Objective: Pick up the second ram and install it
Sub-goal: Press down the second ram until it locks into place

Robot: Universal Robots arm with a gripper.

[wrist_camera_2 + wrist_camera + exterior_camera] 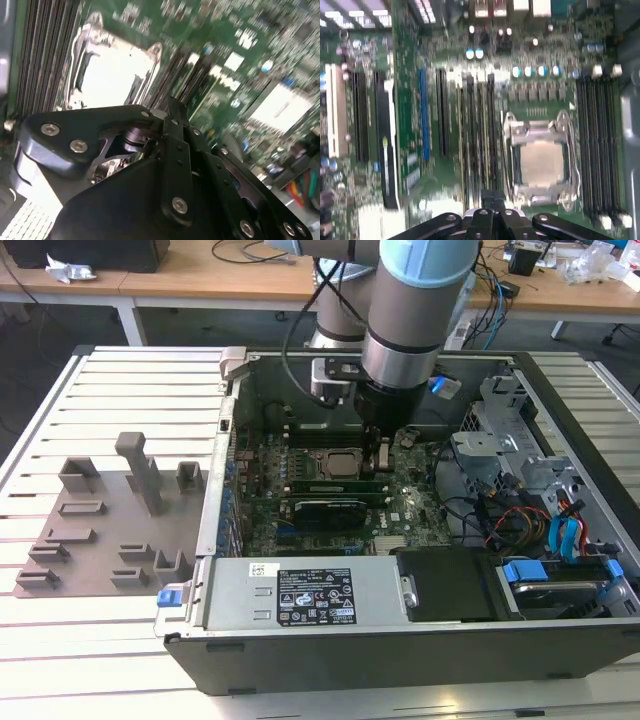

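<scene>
Your one arm is reaching down into the open computer case (560, 640), with the gripper (381, 456) hanging just above the motherboard (400, 515), beside the one processor socket (335, 464). Its fingers are together. The second ram (330, 485) appears to be lying in the memory slots (477, 135) beside the socket, below the gripper. Beside the case, a grey fixture tray (100, 530) is sitting on the slatted counter (120, 380).

Both wrist views motion-blurred; arm (400, 330) hides motherboard (330, 510) slots beneath; fingers shut, their grip unreadable.
</scene>
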